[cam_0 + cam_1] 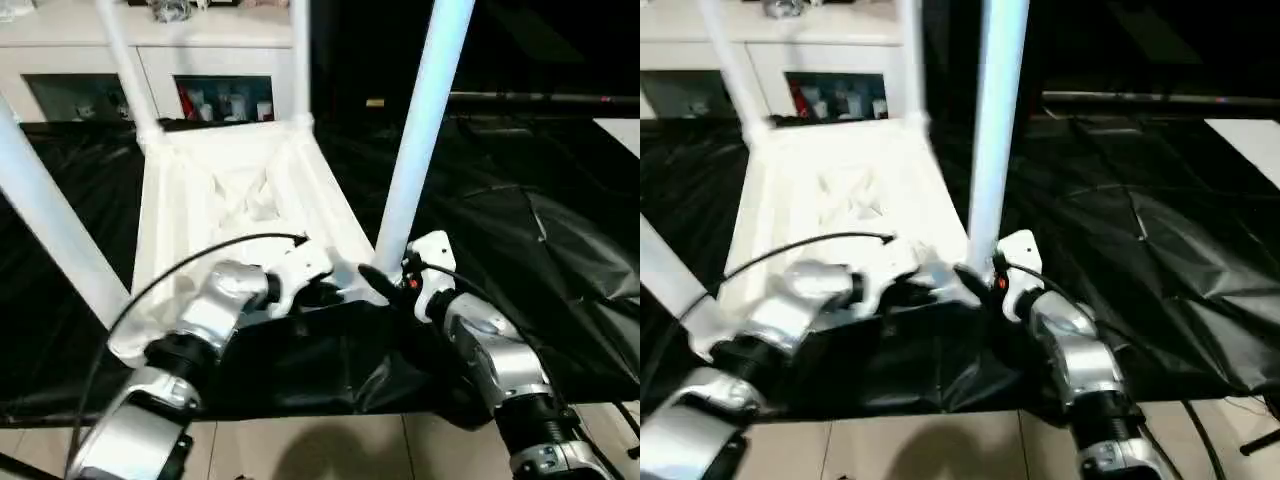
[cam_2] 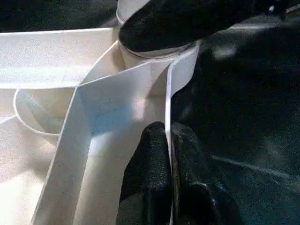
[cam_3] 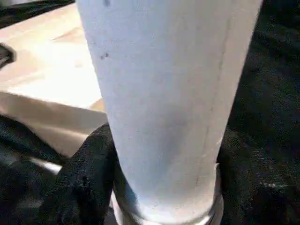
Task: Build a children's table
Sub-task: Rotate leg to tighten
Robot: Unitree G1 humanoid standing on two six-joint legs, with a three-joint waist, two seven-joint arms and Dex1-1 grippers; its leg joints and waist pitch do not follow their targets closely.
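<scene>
**Fourth leg held at its socket while the top is pinned by its rim**

The children's table lies upside down on the black-draped work table (image 1: 560, 250), its ribbed underside facing up. The table top (image 1: 240, 190) occupies the centre of the head view, running from about 12 o'clock down to 6 o'clock.

Four legs rise from the corner sockets. The near-right leg (image 1: 420, 130) stands at about 1 o'clock, tilted slightly. The right gripper (image 1: 385, 280) holds it at its base: in the right wrist view the black fingers (image 3: 79, 187) sit on either side of the tube (image 3: 168, 108), clamped on it just above the collar. This low grip probably serves to turn the threaded end into the socket.

The left gripper (image 1: 315, 290) braces the top. In the left wrist view its fingers (image 2: 150, 187) are closed together on the thin side wall (image 2: 166, 117) of the top, one finger inside and one outside. The hold likely keeps the top from rotating with the leg.

The corner socket (image 2: 154, 51) receives the leg base; the other gripper's finger partly covers it. How deeply the thread is seated cannot be told. The ribbed cells of the underside hold nothing visible.
</scene>
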